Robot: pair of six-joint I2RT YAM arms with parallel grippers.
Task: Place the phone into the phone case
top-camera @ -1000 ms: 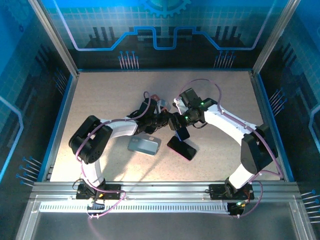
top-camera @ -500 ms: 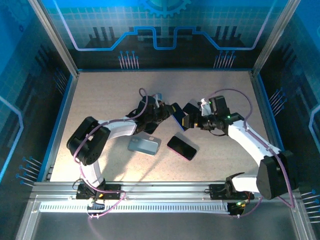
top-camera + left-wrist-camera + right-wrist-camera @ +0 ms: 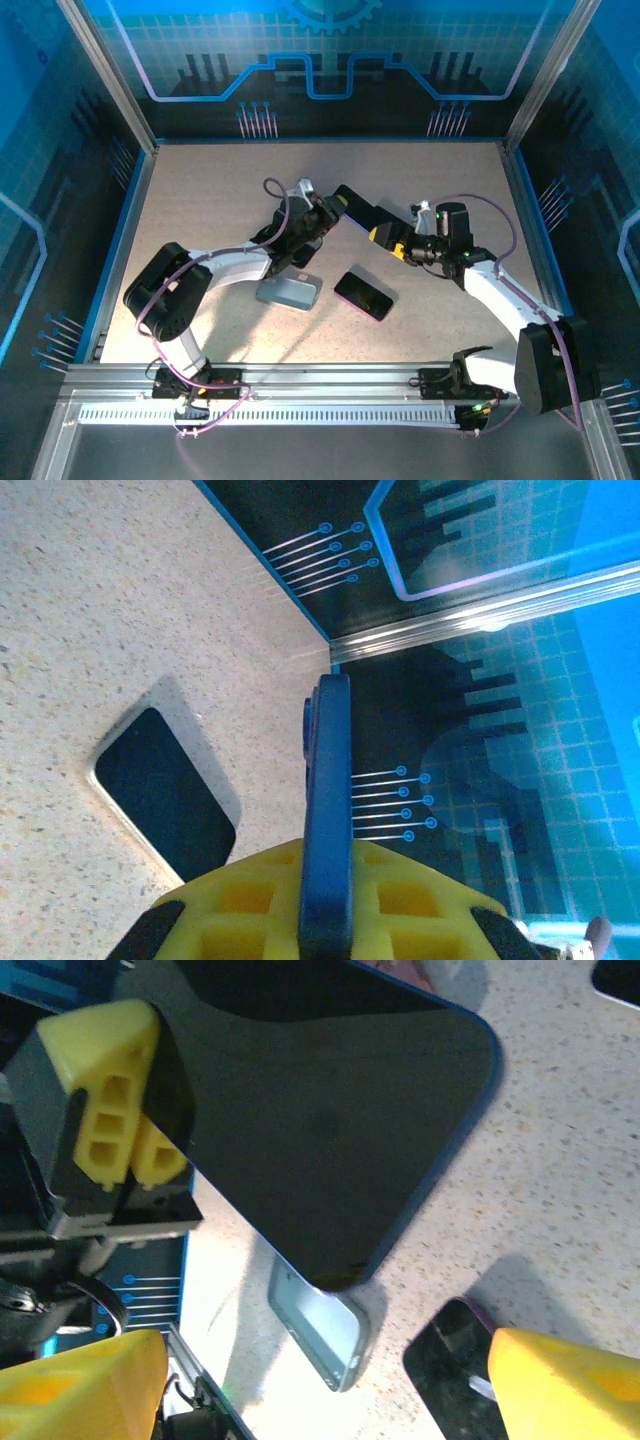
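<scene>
My left gripper (image 3: 322, 214) is shut on a blue-edged phone (image 3: 360, 212) and holds it in the air over the middle of the table. In the left wrist view the phone (image 3: 327, 780) stands edge-on between the yellow fingers (image 3: 420, 900). My right gripper (image 3: 392, 243) is open just right of the phone's free end and does not touch it. From the right wrist the phone's dark screen (image 3: 330, 1120) hangs above the table. The grey-blue phone case (image 3: 288, 292) lies flat below it, and the same case (image 3: 322, 1328) shows under the phone's lower corner.
A second dark phone with a purple edge (image 3: 363, 295) lies on the table right of the case. Another dark phone (image 3: 160, 792), with a white edge, shows on the speckled top, beneath the left wrist. Blue enclosure walls (image 3: 130, 230) ring the table.
The left gripper has raised the blue phone and carried it toward the back. The right arm has pulled away to the right and now stands beside the phone's free end.
</scene>
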